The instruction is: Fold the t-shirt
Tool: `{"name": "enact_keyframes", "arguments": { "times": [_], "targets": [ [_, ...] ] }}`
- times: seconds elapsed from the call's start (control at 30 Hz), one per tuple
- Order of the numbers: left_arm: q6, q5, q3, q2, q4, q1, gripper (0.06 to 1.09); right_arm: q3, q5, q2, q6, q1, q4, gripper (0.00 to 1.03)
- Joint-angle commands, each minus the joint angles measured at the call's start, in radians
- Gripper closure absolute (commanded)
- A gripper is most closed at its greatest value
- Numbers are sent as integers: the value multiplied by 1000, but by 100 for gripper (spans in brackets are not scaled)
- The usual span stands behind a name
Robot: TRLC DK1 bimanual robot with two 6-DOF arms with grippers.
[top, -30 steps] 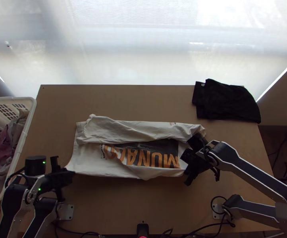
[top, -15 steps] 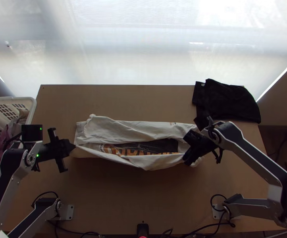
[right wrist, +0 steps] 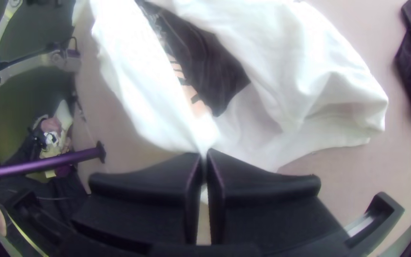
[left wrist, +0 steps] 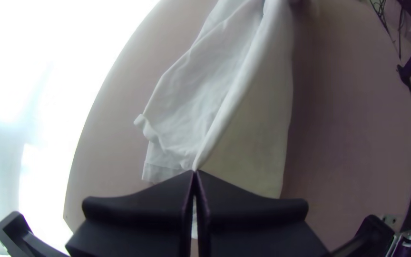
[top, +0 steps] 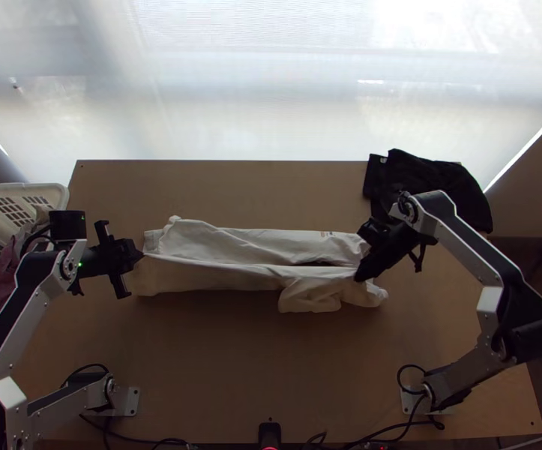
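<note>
1. Top view: the white t-shirt lies in a long, narrow folded strip across the middle of the table, its long axis running left to right, roughly along the table's far edge. Which end is the collar, I cannot tell. The left gripper is at the end toward the table's left edge, the right gripper near the end toward its right edge, so most of the strip lies between them.
2. Left wrist view: the left gripper pinches a ridge of cloth, and the shirt stretches away from its fingertips over the table.
3. Right wrist view: glare bleaches the cloth, but the right gripper seems closed on a raised edge; beside it, dark print shows between layers.
</note>
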Motion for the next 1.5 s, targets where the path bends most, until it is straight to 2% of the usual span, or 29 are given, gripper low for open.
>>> {"name": "enact_keyframes", "arguments": {
  "times": [0.0, 0.23, 0.7, 0.9, 1.17, 1.4, 1.43, 1.47],
  "targets": [
    [26, -7, -36, 56, 58, 13, 105, 71, -3, 137, -47, -86, -41, 100],
    [23, -26, -54, 105, 204, -7, 105, 185, -19, 234, -29, -130, -10, 100],
    [-39, -76, 25, 229, 334, -156, 105, 347, -16, 289, 32, 41, -19, 100],
    [-10, -91, -33, 272, 379, -177, 105, 340, 7, 342, 39, 8, -18, 100],
    [73, -93, -64, 317, 434, -87, 105, 337, 43, 369, 28, -51, -2, 100],
    [73, -91, -58, 331, 486, -51, 105, 344, 66, 375, 32, -48, 4, 99],
    [58, -91, -59, 332, 512, -53, 100, 350, 66, 376, 37, -44, 4, 91],
    [38, -91, -59, 332, 534, -56, 82, 355, 66, 375, 49, -41, 4, 82]
  ]
}}
